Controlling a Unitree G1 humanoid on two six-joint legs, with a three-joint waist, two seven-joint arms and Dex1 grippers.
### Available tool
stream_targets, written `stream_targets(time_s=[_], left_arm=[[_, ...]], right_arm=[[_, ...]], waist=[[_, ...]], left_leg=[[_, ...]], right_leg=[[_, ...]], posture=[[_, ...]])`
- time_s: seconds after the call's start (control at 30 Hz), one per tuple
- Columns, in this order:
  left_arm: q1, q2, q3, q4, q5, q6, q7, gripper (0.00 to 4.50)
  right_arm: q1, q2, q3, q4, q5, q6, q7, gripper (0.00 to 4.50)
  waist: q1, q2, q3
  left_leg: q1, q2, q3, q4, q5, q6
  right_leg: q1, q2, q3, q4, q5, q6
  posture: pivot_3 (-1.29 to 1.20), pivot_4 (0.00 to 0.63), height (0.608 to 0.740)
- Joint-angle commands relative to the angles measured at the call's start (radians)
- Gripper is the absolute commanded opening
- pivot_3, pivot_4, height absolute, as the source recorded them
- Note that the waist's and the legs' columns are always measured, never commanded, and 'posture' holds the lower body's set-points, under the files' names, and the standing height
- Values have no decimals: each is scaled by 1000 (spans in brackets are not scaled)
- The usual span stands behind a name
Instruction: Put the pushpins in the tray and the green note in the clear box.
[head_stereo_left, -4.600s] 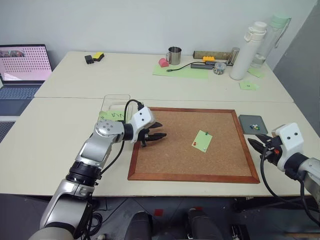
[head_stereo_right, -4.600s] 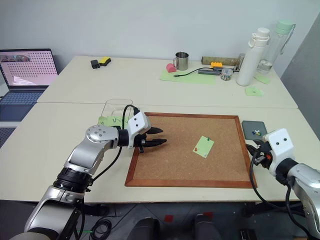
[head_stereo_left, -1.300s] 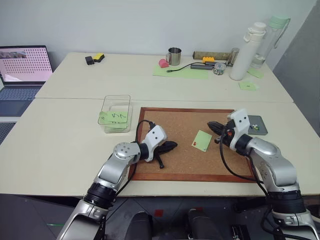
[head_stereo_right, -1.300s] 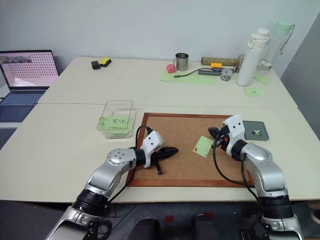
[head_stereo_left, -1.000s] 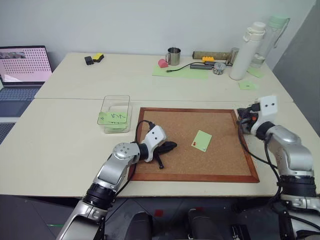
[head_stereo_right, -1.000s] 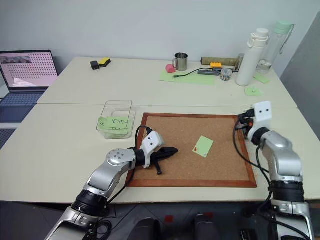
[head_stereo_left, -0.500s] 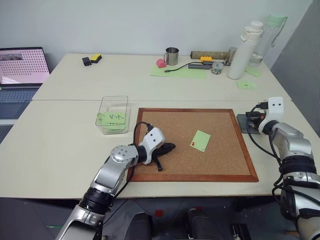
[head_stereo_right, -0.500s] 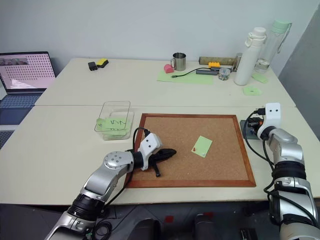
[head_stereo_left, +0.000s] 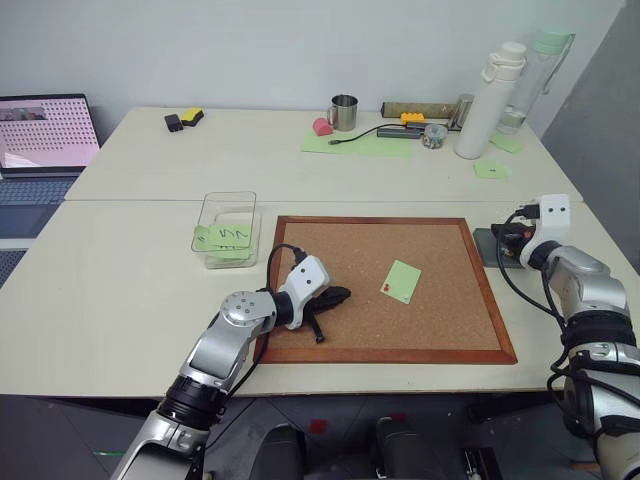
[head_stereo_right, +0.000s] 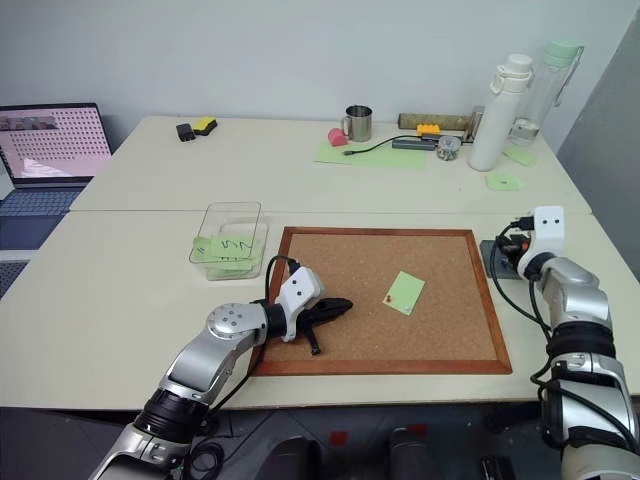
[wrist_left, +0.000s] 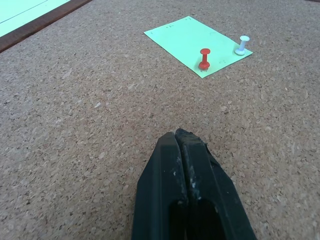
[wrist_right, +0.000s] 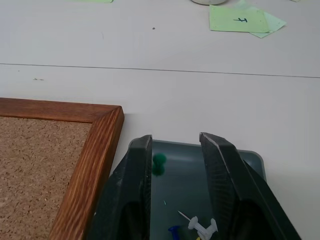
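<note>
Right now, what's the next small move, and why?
Probably lift the right gripper clear of the small dark grey tray: its fingers stand open over it, a green pushpin lies inside, and a red pushpin still pins the light-green square note.

Light-green note (wrist_left: 197, 44), red pushpin (wrist_left: 204, 58)

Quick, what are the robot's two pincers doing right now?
Left pincer: closed, empty, over the corkboard.
Right pincer: open, holding nothing, over the tray.
</note>
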Motion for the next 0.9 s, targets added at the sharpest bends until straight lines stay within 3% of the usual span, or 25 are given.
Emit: stream_targets(time_s=[0.03, 0.23, 0.4, 0.7, 0.9], left_arm=[[10, 8, -25, 34, 22, 15, -4, 0], [10, 10, -24, 33, 21, 16, -5, 0], [15, 13, -21, 27, 20, 21, -3, 0], [31, 25, -13, 8, 14, 32, -5, 0], [19, 24, -22, 19, 16, 29, -13, 0]], right_arm=[[22, -35, 32, -33, -59, -78, 7, 1546], [31, -32, 41, -20, -82, -114, 5, 1546], [40, -24, -14, -120, -9, -61, 23, 1546], [354, -50, 40, -898, 315, 284, 269, 1546], [519, -47, 193, -1081, 237, 247, 277, 1546]], waist=[[1, 0, 0], [1, 0, 0], [1, 0, 0], [2, 2, -1], [1, 2, -2]], left_leg=[[0, 0, 0, 0, 0, 0], [0, 0, 0, 0, 0, 0], [0, 0, 0, 0, 0, 0], [0, 1, -2, -1, 0, 0], [1, 1, -3, 0, 0, 0]], right_leg=[[0, 0, 0, 0, 0, 0], [0, 0, 1, 0, 0, 0], [0, 0, 0, 0, 0, 0], [0, 0, -1, 0, 0, 0], [1, 0, -1, 0, -3, 4]], posture=[[0, 150, 740], [0, 150, 740], [0, 150, 740], [0, 150, 740], [0, 150, 740]])
